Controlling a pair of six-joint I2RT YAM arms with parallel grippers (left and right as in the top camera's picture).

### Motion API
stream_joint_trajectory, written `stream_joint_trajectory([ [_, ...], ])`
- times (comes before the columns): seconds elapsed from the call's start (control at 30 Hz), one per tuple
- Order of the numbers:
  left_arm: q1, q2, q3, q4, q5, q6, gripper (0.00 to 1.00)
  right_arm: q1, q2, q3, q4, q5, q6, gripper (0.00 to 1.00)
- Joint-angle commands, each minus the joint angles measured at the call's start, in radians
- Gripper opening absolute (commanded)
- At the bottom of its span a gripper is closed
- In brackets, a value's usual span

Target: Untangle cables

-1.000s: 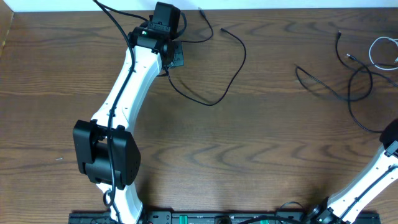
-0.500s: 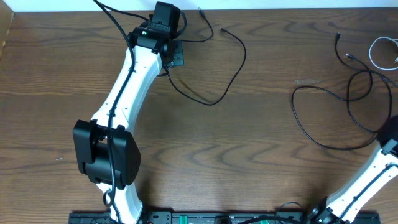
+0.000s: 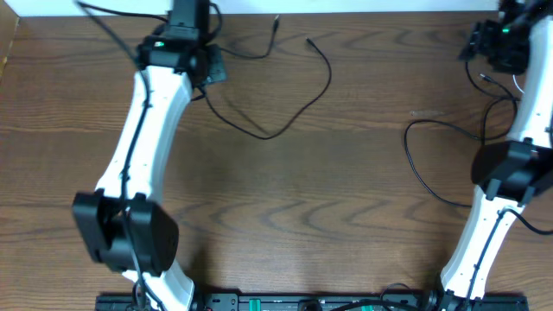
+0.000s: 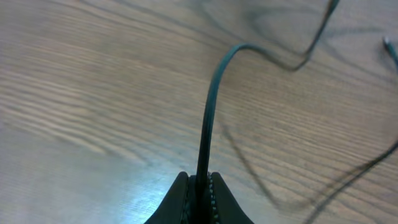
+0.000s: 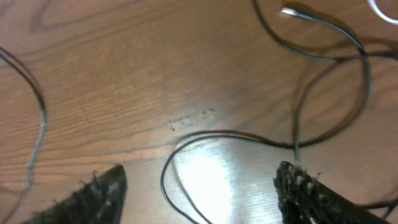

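A thin black cable [image 3: 268, 136] lies in a curve at the back left, with a plug end [image 3: 309, 41] free on the wood. My left gripper [image 3: 210, 76] is shut on it. In the left wrist view the cable [image 4: 208, 112] rises straight out of the closed left gripper [image 4: 200, 180]. Another black cable [image 3: 408, 142] loops at the right. My right gripper [image 3: 484, 43] hovers over the back right. In its wrist view the right gripper [image 5: 202, 171] is open, the loop [image 5: 168, 162] lies between the fingers and one strand lies well below the right finger [image 5: 298, 186]. A white cable [image 5: 380, 11] shows at the corner.
The wooden table [image 3: 346, 216] ends at a pale back edge just beyond both grippers. The right arm's elbow [image 3: 501, 168] stands over the right-hand cords. A small metal plug end [image 5: 289, 11] lies ahead of the right gripper.
My left arm has swung left, dragging the black cable with it. My right arm has come up from the lower right edge to the back right corner. The right-hand black loop has widened.
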Motion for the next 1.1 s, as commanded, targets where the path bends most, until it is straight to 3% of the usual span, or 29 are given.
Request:
stream_joint_trajectory([
  [0.0, 0.006, -0.026, 0.006, -0.026, -0.002, 0.016, 0.08, 0.039, 0.029, -0.008, -0.01, 0.049, -0.011, 0.77],
  [0.07, 0.008, -0.026, 0.006, -0.041, -0.002, 0.016, 0.08, 0.068, 0.029, -0.012, -0.039, 0.038, -0.011, 0.8],
  [0.1, 0.008, -0.026, 0.006, -0.042, -0.002, 0.016, 0.08, 0.079, 0.029, -0.013, -0.05, 0.039, -0.011, 0.94],
  [0.13, 0.008, -0.026, 0.006, -0.041, -0.002, 0.016, 0.07, 0.092, 0.029, -0.018, -0.058, 0.039, -0.011, 0.99],
  [0.33, 0.008, -0.026, 0.006, -0.04, 0.077, 0.009, 0.07, 0.16, 0.029, -0.119, -0.027, 0.071, -0.005, 0.99],
  [0.63, 0.006, -0.026, 0.005, -0.041, 0.126, 0.009, 0.08, 0.227, 0.029, -0.382, 0.114, 0.087, 0.01, 0.73],
  [0.9, 0.006, -0.026, 0.005, -0.041, 0.126, 0.009, 0.07, 0.246, 0.029, -0.503, 0.127, 0.166, 0.101, 0.66],
  [1.07, 0.006, -0.026, 0.005, -0.04, 0.126, 0.009, 0.08, 0.257, 0.029, -0.56, 0.134, 0.166, 0.153, 0.52],
])
